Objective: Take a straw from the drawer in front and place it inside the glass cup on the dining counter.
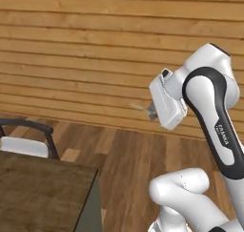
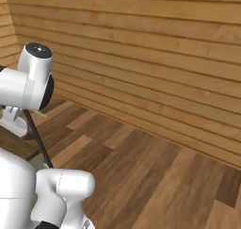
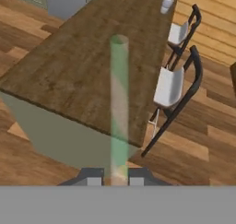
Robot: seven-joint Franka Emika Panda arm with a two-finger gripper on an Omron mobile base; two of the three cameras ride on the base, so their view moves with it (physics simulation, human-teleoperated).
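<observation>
My glossy white rounded arm (image 1: 209,97) shells, black bands at the joints, small grey FRANKA lettering on one dark strip, boxy white hand behind my dark jaws (image 3: 119,177)

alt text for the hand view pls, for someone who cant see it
The end effector is shut on a thin pale translucent straw that points up the frame over a long dark brown wood-grain dining counter. A small whitish glass cup stands at its far end, beside two black-framed chairs.
</observation>
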